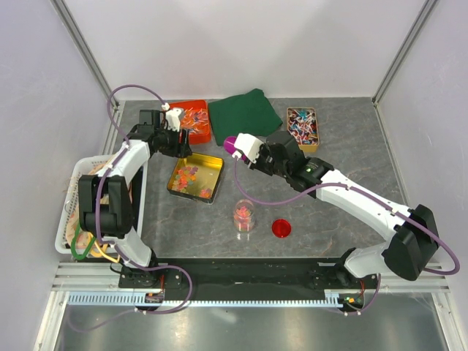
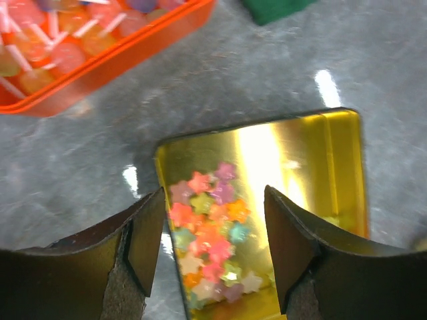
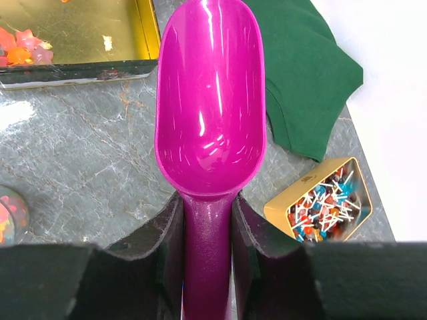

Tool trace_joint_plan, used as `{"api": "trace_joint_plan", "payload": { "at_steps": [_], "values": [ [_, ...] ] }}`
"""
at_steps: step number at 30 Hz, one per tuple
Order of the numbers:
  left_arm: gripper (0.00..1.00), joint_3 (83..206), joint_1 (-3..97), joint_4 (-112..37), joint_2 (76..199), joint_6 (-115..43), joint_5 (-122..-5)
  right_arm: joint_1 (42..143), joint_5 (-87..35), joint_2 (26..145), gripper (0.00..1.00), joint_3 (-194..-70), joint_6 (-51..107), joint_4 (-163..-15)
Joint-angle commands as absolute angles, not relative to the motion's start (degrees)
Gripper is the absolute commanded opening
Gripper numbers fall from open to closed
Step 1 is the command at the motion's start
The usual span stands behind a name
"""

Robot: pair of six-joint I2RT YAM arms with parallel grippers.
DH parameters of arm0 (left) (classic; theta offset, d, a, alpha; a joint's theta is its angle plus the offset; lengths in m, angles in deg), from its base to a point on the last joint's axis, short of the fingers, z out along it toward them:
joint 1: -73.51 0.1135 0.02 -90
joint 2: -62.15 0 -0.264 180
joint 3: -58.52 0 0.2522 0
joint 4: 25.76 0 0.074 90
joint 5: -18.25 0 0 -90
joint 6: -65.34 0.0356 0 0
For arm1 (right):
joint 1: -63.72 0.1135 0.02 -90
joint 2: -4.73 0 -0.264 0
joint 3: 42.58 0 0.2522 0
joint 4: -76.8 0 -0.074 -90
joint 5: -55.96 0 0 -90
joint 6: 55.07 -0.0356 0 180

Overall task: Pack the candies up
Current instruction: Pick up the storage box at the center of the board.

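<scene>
Gripping a glossy magenta plastic scoop (image 3: 210, 120), right gripper (image 3: 207, 208) is clamped; left gripper (image 2: 213, 220) hangs apart, small colourful star-shaped candies (image 2: 200, 230) right below.

The left arm (image 1: 128, 162) and right arm (image 1: 355, 199) are white with black joints, each trailing a purple cable (image 1: 135, 89). The left gripper (image 2: 213, 195) and right gripper (image 3: 207, 198) have dark matte fingers (image 2: 143, 233).

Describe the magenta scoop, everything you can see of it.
The scoop looks like glossy magenta plastic in one piece: a deep, rounded, oblong bowl narrowing to a straight handle. The bowl is empty, with its hollow side facing the wrist camera. The right gripper holds it, its fingers pressed on either side of the handle. The bowl juts forward over the grey table, between the gold tin and the green cloth.
</scene>
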State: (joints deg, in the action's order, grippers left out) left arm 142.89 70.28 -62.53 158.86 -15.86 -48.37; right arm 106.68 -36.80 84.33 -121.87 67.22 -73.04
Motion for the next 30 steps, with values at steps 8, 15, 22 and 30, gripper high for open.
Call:
{"api": "trace_joint_plan", "payload": {
  "at_steps": [8,15,22,30],
  "values": [
    [0.67,139.43,69.64,-53.5,161.99,-12.18,-66.12,106.61,-35.71,83.83,0.0,-124.45,67.36,-73.97],
    [0.63,138.64,68.5,-51.74,164.37,-12.44,-67.18,106.61,-35.44,83.75,0.0,-124.63,67.71,-73.01],
    [0.51,138.11,66.39,-49.54,166.65,-11.48,-70.25,106.61,-35.0,83.84,0.0,-126.12,68.76,-70.9],
    [0.39,137.32,64.98,-48.84,167.97,-10.42,-71.58,106.96,-35.7,83.75,0.0,-130.68,73.24,-63.09]
  ]
}}
